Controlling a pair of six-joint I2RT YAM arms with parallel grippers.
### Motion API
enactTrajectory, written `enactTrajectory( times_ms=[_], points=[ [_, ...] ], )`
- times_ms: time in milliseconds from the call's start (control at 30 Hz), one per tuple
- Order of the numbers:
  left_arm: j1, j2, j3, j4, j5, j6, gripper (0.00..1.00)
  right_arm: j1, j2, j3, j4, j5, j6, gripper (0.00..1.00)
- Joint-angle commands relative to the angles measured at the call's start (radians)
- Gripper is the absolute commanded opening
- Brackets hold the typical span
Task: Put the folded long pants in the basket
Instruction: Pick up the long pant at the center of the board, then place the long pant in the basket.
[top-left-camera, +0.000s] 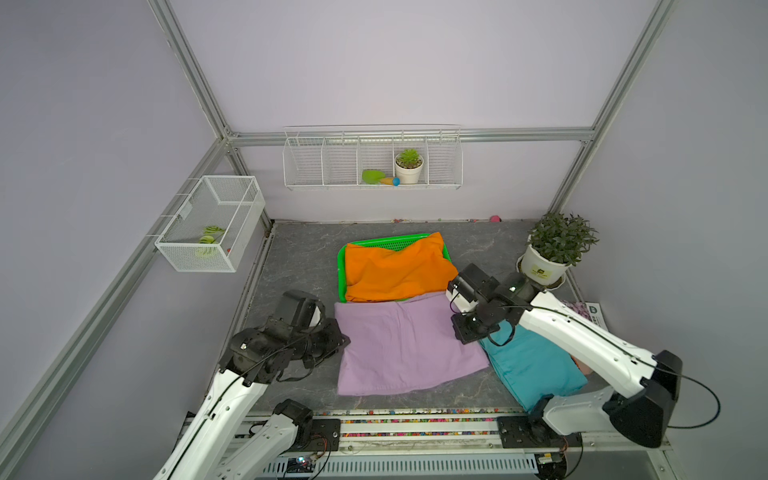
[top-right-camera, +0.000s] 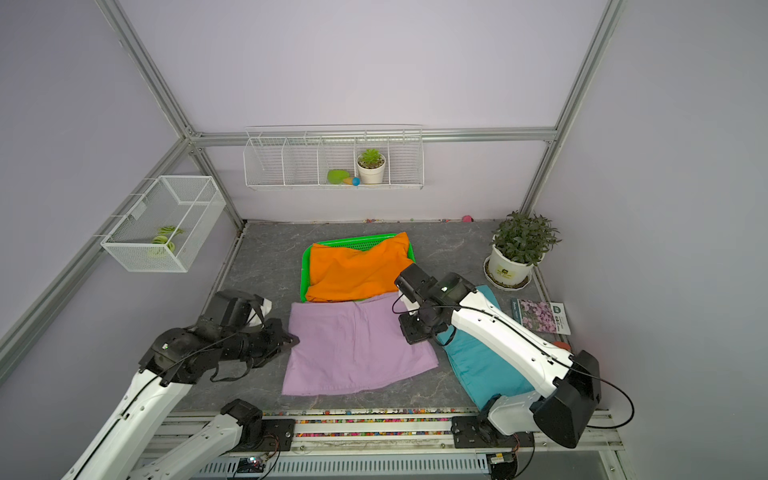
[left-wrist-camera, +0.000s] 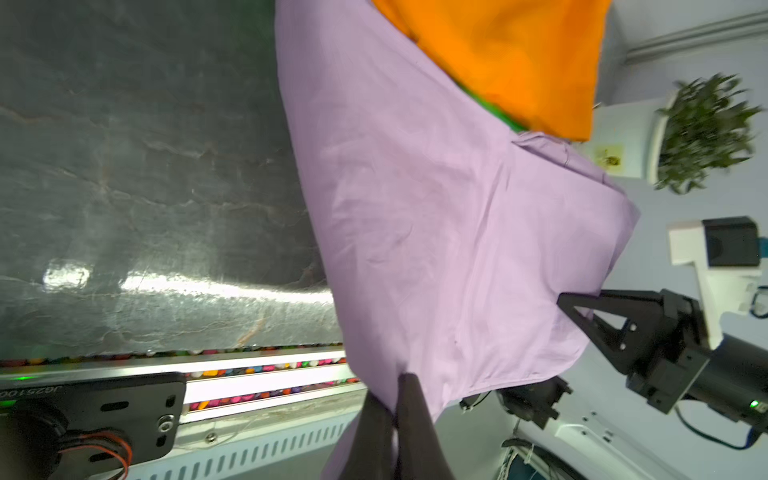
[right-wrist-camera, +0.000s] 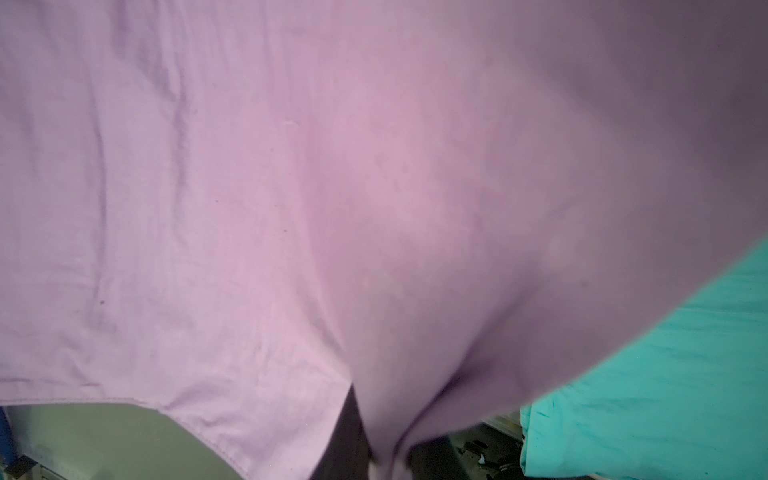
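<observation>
The lilac folded long pants (top-left-camera: 403, 349) (top-right-camera: 353, 345) stretch between my two grippers in front of the basket. My left gripper (top-left-camera: 343, 338) (left-wrist-camera: 397, 386) is shut on their left edge. At the opposite edge, my right gripper (top-left-camera: 463, 330) (right-wrist-camera: 382, 449) is shut on the lilac cloth (right-wrist-camera: 291, 187). In the left wrist view the lilac cloth (left-wrist-camera: 436, 228) hangs clear of the table near the jaws. The orange folded pants (top-left-camera: 395, 270) (top-right-camera: 357, 270) lie in the green basket (top-left-camera: 340, 270) (top-right-camera: 304, 270). Teal folded pants (top-left-camera: 532, 365) (right-wrist-camera: 665, 374) lie under my right arm.
A potted plant (top-left-camera: 557, 249) stands at the back right, with a flowered booklet (top-right-camera: 540, 316) in front of it. A white wire basket (top-left-camera: 212, 224) hangs on the left wall. A wire shelf (top-left-camera: 372, 162) hangs on the back wall. A rail (top-left-camera: 415, 419) runs along the table's front.
</observation>
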Motion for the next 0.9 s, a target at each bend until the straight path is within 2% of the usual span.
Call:
enactTrajectory(
  times_ms=[0, 133, 300, 400, 500, 600, 733, 867],
  points=[
    [0.002, 0.067, 0.150, -0.004, -0.075, 0.072, 0.00, -0.032, -0.015, 0.107, -0.056, 0.086, -0.027, 0.00],
    [0.033, 0.333, 0.366, 0.045, -0.094, 0.158, 0.00, -0.170, 0.117, 0.284, -0.023, 0.048, -0.043, 0.00],
    [0.181, 0.621, 0.551, 0.085, -0.034, 0.247, 0.00, -0.252, 0.345, 0.514, -0.015, 0.029, -0.055, 0.00],
    [0.290, 0.741, 0.575, 0.140, 0.037, 0.272, 0.00, -0.276, 0.511, 0.680, -0.046, 0.053, -0.086, 0.00],
    [0.350, 0.862, 0.624, 0.146, 0.121, 0.310, 0.00, -0.319, 0.668, 0.863, -0.096, 0.040, -0.089, 0.00],
    [0.366, 0.952, 0.630, 0.198, 0.159, 0.311, 0.00, -0.374, 0.805, 0.980, -0.090, -0.127, -0.046, 0.00],
    [0.366, 1.051, 0.619, 0.246, 0.177, 0.308, 0.00, -0.395, 0.925, 1.061, -0.085, -0.140, -0.040, 0.00],
    [0.366, 1.101, 0.594, 0.280, 0.201, 0.312, 0.00, -0.417, 0.978, 1.069, -0.119, -0.140, -0.036, 0.00]
  ],
)
